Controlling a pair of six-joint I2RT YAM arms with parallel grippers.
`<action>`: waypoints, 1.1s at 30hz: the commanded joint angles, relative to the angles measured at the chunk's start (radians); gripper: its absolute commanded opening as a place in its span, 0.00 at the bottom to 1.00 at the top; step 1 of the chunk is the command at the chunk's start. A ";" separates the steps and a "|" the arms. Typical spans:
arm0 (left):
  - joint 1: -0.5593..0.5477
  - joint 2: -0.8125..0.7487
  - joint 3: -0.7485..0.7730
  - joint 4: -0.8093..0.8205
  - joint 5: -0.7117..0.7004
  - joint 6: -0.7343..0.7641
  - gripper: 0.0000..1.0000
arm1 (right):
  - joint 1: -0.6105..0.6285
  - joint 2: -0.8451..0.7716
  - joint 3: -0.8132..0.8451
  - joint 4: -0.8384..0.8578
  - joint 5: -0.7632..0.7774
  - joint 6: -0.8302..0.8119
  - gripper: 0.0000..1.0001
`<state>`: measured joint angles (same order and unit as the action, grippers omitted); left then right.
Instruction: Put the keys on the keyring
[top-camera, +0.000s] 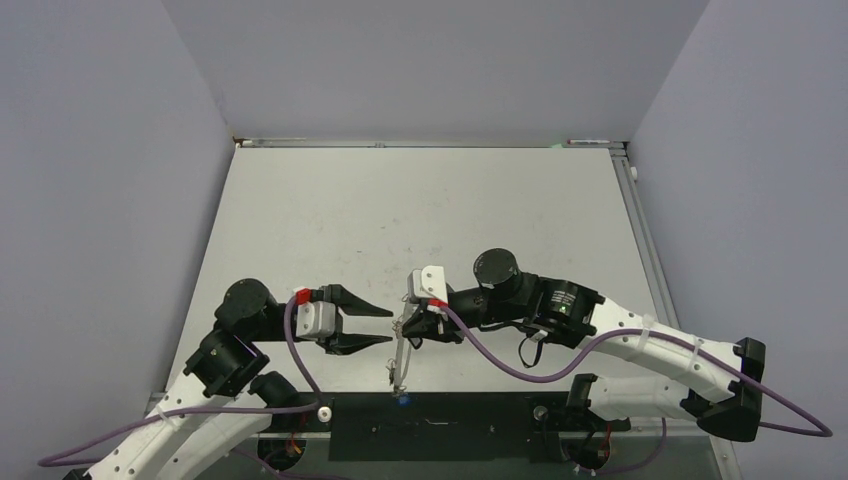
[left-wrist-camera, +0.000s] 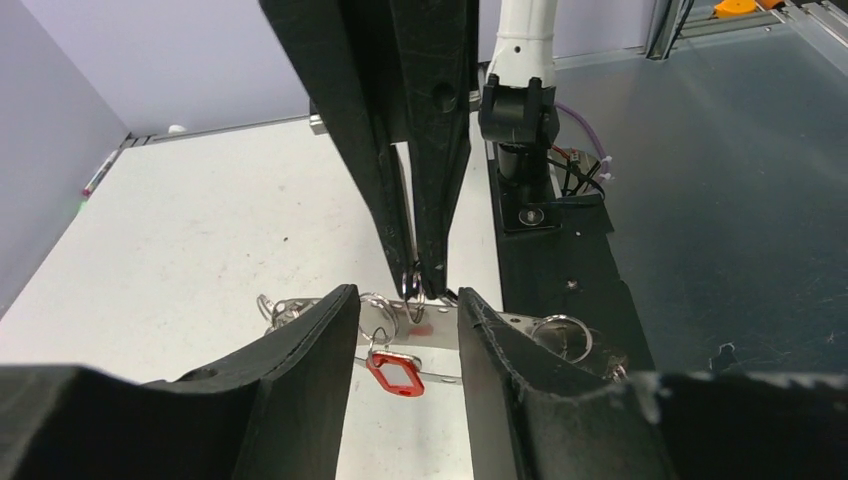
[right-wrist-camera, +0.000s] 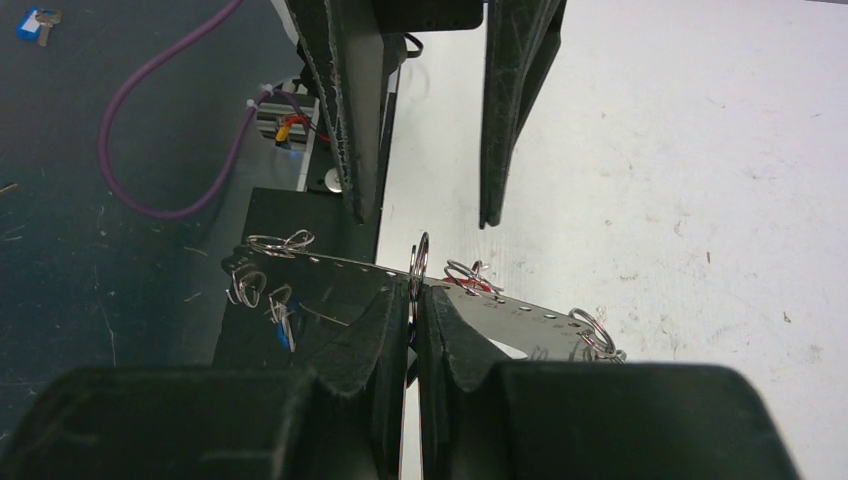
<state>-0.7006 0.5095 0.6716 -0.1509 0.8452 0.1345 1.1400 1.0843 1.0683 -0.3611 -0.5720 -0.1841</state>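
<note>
The keyring shows as a long thin grey metal strip with holes and small split rings. It hangs tilted high above the table's near edge. My right gripper is shut on one upright split ring on the strip. A red tag hangs under the strip, and a blue tag hangs at its near end. My left gripper is open and empty. Its jaws are just short of the strip and the right fingertips.
The black base plate lies along the near edge under the strip's low end. A blue-tagged key lies on the dark surface off the table. The white table stretches beyond both grippers.
</note>
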 joint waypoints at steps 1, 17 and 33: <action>-0.028 -0.004 -0.001 0.027 0.012 -0.009 0.37 | 0.013 0.010 0.062 0.042 -0.002 -0.022 0.05; -0.042 0.007 -0.053 0.093 0.011 -0.054 0.30 | 0.021 0.030 0.078 0.045 -0.014 -0.037 0.05; -0.041 -0.001 -0.064 0.122 0.018 -0.073 0.21 | 0.028 0.046 0.084 0.047 -0.015 -0.040 0.05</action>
<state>-0.7383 0.5098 0.6106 -0.0860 0.8459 0.0803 1.1603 1.1275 1.0981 -0.3767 -0.5728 -0.2104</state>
